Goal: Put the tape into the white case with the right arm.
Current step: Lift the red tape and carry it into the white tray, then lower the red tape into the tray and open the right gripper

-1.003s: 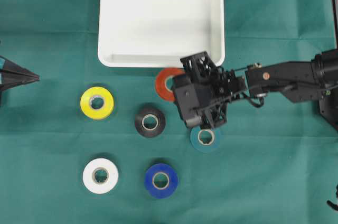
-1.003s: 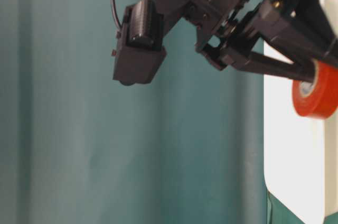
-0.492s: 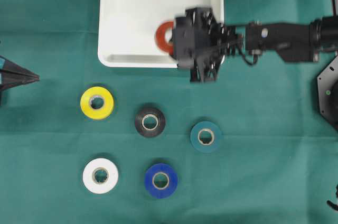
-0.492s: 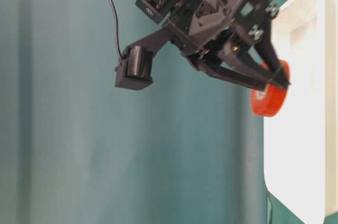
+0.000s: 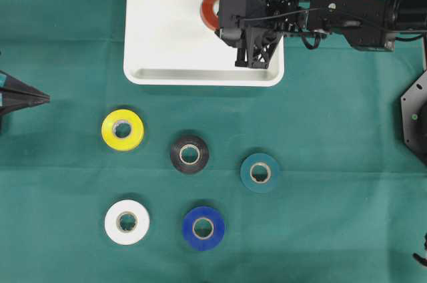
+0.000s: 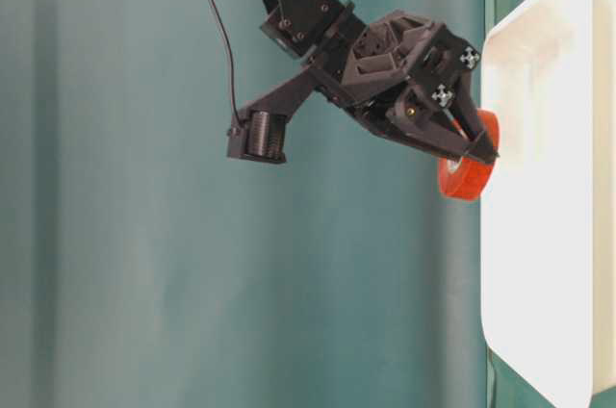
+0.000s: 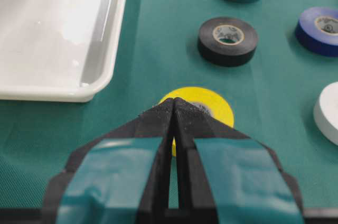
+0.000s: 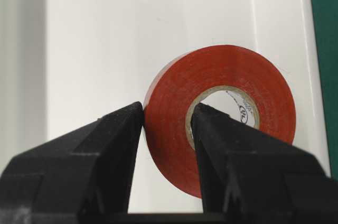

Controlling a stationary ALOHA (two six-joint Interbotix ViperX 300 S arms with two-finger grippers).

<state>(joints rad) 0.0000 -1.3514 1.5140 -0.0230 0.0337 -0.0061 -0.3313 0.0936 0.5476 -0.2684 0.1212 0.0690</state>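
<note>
Right gripper (image 8: 168, 121), pinching the red tape (image 8: 222, 115) by its wall above the white case (image 5: 167, 36): lower before letting go, lest it roll.

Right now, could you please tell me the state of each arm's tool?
Left tool: closed, holding nothing, parked to the left of the yellow tape.
Right tool: closed on the red tape, held above the white case.

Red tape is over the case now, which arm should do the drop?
Right. The right gripper is already shut on the red tape above the white case; the left gripper sits shut off at the table's edge.
</note>
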